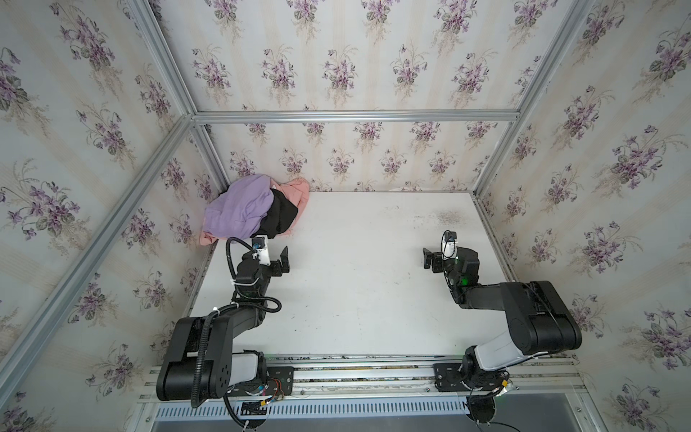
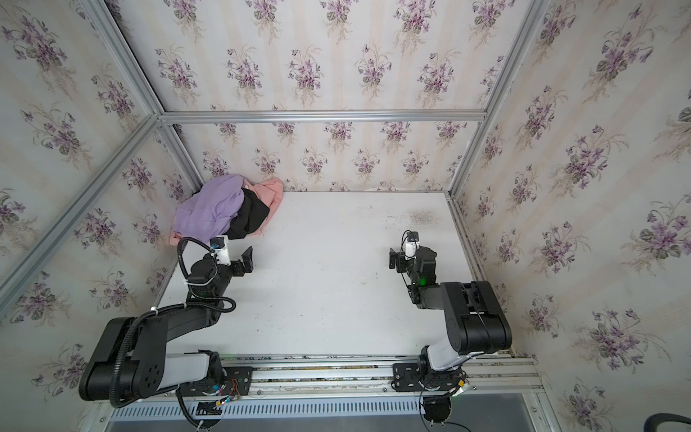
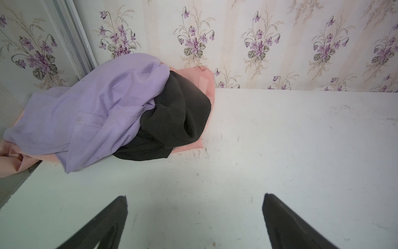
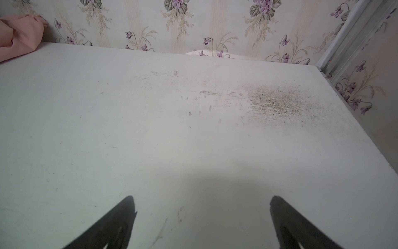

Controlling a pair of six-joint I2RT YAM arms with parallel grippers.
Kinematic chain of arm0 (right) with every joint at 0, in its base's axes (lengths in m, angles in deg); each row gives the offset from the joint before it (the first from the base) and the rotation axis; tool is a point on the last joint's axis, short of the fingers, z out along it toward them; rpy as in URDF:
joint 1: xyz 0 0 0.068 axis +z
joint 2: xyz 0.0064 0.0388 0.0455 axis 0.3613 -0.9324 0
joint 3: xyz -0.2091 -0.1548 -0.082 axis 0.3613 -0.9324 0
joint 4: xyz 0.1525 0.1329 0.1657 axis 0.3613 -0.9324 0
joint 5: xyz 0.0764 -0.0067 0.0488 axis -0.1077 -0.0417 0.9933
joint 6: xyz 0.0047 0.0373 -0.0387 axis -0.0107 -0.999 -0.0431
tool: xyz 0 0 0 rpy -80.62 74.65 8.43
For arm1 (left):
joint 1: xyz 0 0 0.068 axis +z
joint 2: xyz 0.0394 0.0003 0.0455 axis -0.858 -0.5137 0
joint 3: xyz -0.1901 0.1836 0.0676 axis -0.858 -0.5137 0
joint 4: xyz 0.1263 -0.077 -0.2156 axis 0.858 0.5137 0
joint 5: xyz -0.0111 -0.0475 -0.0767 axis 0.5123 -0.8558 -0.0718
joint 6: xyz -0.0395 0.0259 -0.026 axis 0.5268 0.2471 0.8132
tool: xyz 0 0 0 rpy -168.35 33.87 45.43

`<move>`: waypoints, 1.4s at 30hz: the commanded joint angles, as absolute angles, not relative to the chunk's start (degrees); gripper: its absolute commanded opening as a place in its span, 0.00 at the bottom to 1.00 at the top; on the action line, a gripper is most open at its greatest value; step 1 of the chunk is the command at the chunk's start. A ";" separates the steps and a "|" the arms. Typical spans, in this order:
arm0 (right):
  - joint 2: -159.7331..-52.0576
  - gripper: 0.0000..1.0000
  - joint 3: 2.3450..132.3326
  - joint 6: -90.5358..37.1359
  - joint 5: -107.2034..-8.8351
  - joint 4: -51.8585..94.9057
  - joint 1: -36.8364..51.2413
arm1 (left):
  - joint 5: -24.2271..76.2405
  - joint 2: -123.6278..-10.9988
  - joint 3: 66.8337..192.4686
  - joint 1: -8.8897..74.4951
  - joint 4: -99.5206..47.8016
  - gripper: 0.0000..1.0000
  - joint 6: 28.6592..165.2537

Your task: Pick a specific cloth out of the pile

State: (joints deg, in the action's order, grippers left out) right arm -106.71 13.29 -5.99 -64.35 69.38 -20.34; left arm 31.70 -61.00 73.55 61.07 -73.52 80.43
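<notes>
Nothing of the job looks done yet from where I stand: the white table point(image 1: 355, 299) that fills the middle of both top views is bare except for the pile point(image 1: 254, 213), which sits bunched in the table's upper-left corner, pressed against the flowered walls. The lilac-purple garment point(image 1: 235, 209) is the largest piece showing and drapes over the left and top of the heap. The salmon-pink shirt point(image 1: 300, 191) lies underneath, peeking out at the upper right and lower left edges, with no lettering that I can see. The cloth point(image 1: 281, 217) that is wanted, plain black, shows as a mid-sized patch, on the right side of the heap, partly tucked under the lilac and resting on the pink. It has not been touched or lifted. The left gripper point(image 1: 286, 260) hovers just below the pile in a top view, jaws spread wide and empty, a little apart from the black fabric. The right gripper point(image 1: 426, 259) hangs well away at the right of the table, likewise wide and empty. I judge that the reach, the grasp and the pull-out all remain. By count: one table, two arms, one pile, three garments (one lilac, one pink, one black), two grippers.
</notes>
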 commanded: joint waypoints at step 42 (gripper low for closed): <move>-105.75 1.00 12.17 -6.25 -67.58 71.86 -20.32 | 32.77 -60.85 74.17 59.97 -74.45 1.00 79.43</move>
State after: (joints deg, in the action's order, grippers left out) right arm -106.41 12.37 -5.99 -66.73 69.38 -20.38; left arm 32.79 -61.03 74.03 60.09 -73.41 80.38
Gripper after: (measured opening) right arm 0.998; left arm 0.998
